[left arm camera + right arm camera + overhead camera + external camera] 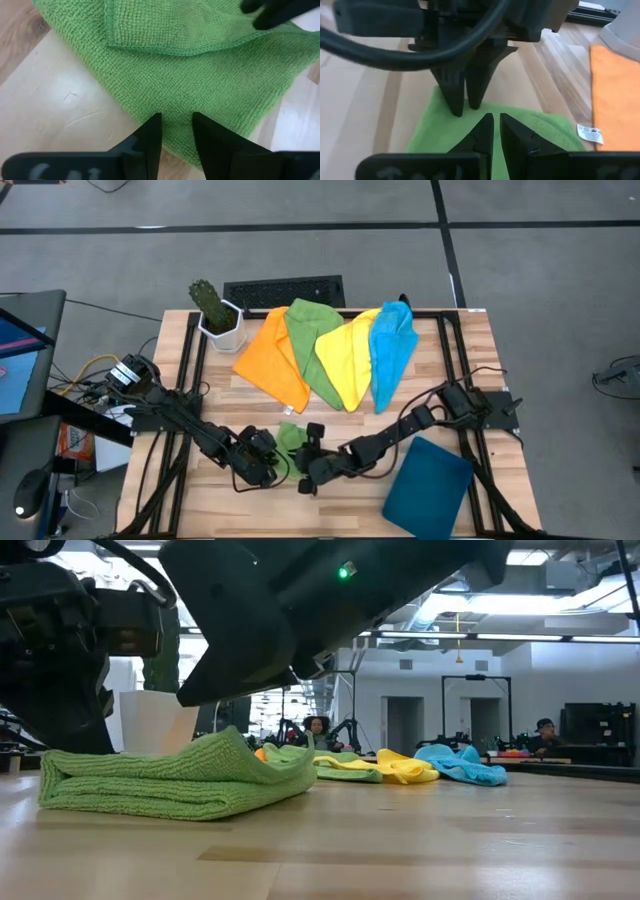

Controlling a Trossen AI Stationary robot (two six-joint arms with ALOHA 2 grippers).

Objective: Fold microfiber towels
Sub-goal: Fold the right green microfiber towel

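Observation:
A folded green towel (291, 437) lies on the wooden table near its front edge, in stacked layers (180, 780). My left gripper (275, 452) stands at its left side, fingers apart, with towel showing in the gap (176, 120). My right gripper (308, 448) comes in from the right, fingers almost together (496, 120), over the top flap (200, 25). Orange (272, 358), green (312, 345), yellow (350, 360) and blue (392, 350) towels lie fanned and overlapping at the far side. My left gripper sets its fingertips (156, 122) on the towel's edge nearest the left arm (465, 116), slanting down from above. A strip of cloth lies between them; whether they pinch it, I cannot tell. My right gripper is at the top flap's corner (260, 31), slanting down from the table's right. In the low view the top layer rises to a peak (235, 732) under its fingers while the other layers lie flat. A gap shows between the gripper and the towel.
A dark teal tray (428, 485) lies at the front right, beside the right arm. A cactus in a white pot (215, 315) stands at the far left corner, a keyboard (283, 290) behind the far edge. People sit in the room beyond (318, 725).

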